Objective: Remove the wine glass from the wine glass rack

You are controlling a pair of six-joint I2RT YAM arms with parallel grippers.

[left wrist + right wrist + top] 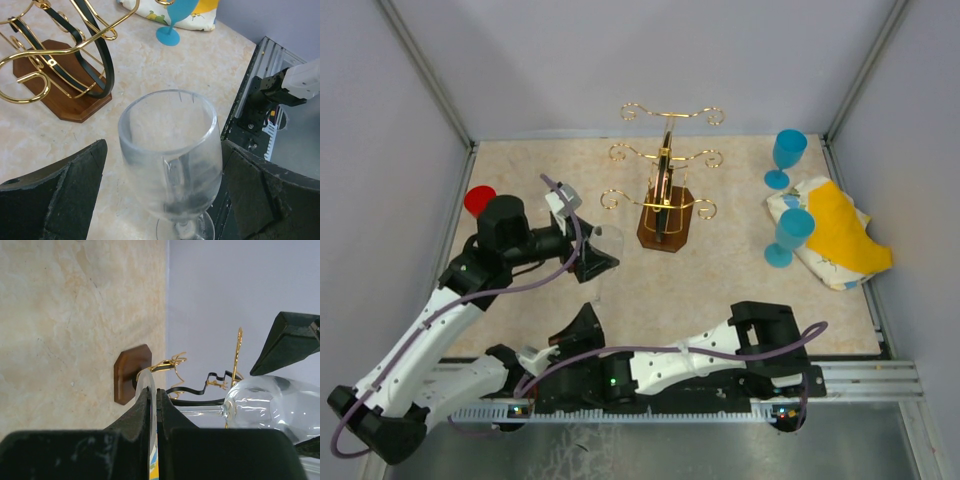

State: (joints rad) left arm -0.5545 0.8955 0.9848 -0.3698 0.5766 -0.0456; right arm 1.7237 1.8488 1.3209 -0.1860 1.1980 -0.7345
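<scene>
A clear wine glass stands upright, off the wine glass rack and in front of it to the left. My right gripper is shut on the glass's round foot, pinched edge-on between its black fingers. The stem and bowl run off to the right in that view. My left gripper is open, its jaws standing either side of the bowl with a gap on the left side. The gold wire rack on its brown base holds no glass.
Two blue goblets stand at the right beside a yellow and white pouch. A red cup sits at the far left. The metal rail runs along the near table edge.
</scene>
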